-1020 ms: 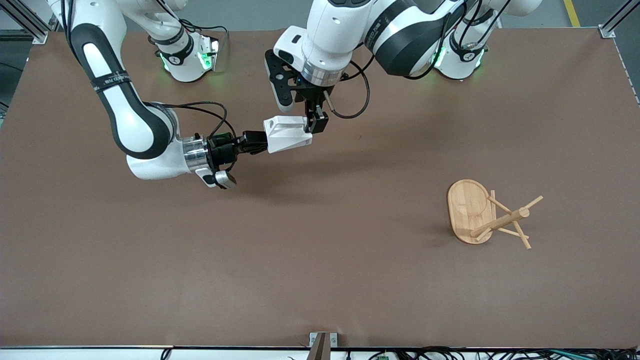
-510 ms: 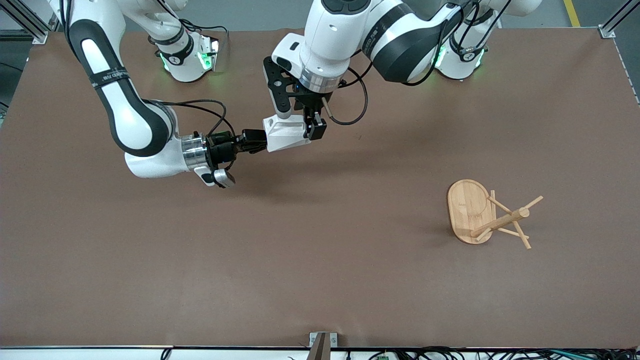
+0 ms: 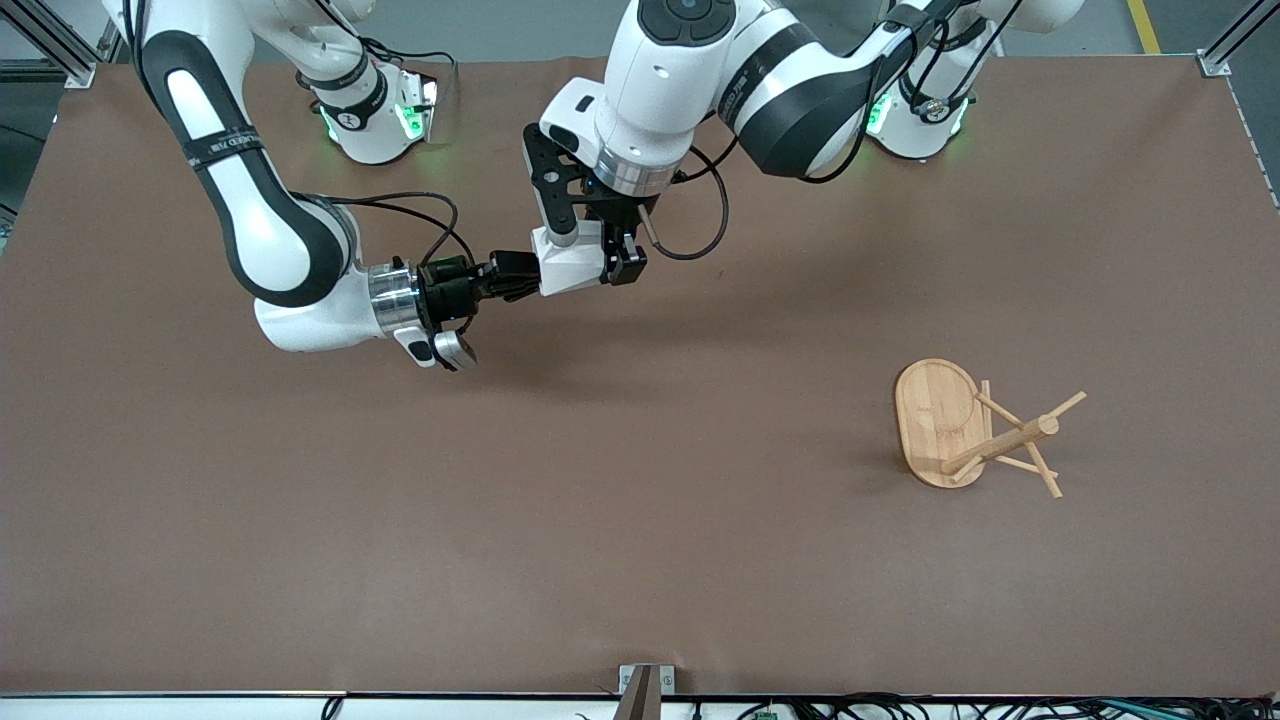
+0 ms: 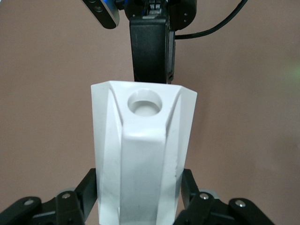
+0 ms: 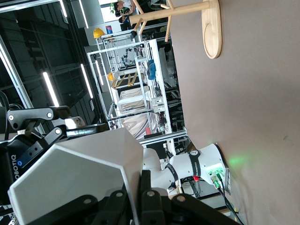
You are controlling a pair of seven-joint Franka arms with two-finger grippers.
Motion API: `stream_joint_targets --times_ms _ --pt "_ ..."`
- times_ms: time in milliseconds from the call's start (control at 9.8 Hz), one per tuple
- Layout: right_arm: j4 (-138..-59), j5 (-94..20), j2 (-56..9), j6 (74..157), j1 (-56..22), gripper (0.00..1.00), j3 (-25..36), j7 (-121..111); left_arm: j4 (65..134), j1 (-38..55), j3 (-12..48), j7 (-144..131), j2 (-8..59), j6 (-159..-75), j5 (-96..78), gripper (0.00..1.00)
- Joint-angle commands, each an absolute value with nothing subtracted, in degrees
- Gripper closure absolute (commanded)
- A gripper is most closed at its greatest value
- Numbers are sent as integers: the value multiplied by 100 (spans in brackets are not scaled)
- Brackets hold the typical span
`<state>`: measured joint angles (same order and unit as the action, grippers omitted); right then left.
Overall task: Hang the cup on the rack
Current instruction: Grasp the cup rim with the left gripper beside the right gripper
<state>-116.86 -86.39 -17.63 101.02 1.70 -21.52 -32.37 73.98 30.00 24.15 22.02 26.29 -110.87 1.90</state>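
Note:
The white faceted cup [image 3: 570,270] is held in the air, on its side, over the table's middle, toward the robots' bases. My right gripper [image 3: 515,282] is shut on its rim wall, one finger inside and one outside [image 5: 140,187]. My left gripper [image 3: 608,265] reaches down from above, open, with a finger close along each side of the cup [image 4: 140,154]. The handle with its round hole faces the left wrist camera. The bamboo rack [image 3: 1000,440] stands on its oval base [image 3: 935,420] toward the left arm's end, nearer the front camera; it also shows in the right wrist view [image 5: 212,28].
The brown table [image 3: 640,520] carries only the rack. The arms' bases with green lights [image 3: 375,120] stand along the table edge farthest from the front camera. A small metal bracket [image 3: 640,685] sits at the edge nearest that camera.
My left gripper has come down and its fingers have closed in a little around the cup. The right gripper, with the cup, has shifted slightly.

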Motion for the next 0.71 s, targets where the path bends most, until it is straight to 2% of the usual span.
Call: stream_joint_targets --times_ms 0,204,612 --pt "-11944 -8859 -1459 10028 237 99 -2232 -3322 7365 3067 2391 2180 2865 -11171 519 93" --pt "-11944 -8859 -1450 10028 237 99 -2233 -3313 7374 3067 2391 2171 2874 -11171 536 99" --pt "-11944 -8859 -1450 10028 237 99 -2232 -3313 7374 2971 2364 2171 2821 -11110 554 100"
